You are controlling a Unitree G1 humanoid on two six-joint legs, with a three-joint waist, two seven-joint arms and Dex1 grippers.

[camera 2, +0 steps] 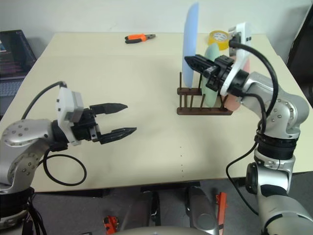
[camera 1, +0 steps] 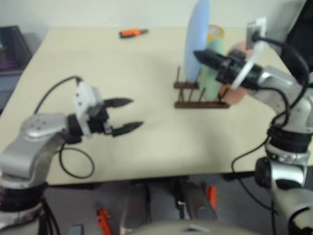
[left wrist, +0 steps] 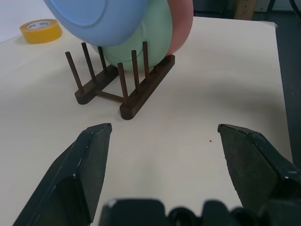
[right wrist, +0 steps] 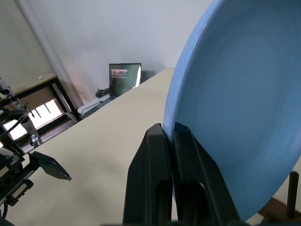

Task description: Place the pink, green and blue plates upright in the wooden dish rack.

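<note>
Blue plate (camera 2: 190,44) pinched by its rim in my right gripper (camera 2: 191,62), above the wooden dish rack (camera 2: 203,103); I should lower it straight between free pegs. My left gripper (camera 2: 124,118) stands open.

A lab or workshop is suggested: a plain beige desk (camera 2: 122,88) is set against a bare white wall, an open laptop (camera 2: 12,58) is placed beside it, and orange-handled pliers (camera 2: 139,37) and a yellow tape roll (camera 2: 218,37) are left on it.

Light blue plate (camera 2: 190,41) upright above the dark wooden rack (camera 2: 203,104); mint green (camera 2: 211,78) and pink (camera 2: 234,102) plates slotted upright.
</note>
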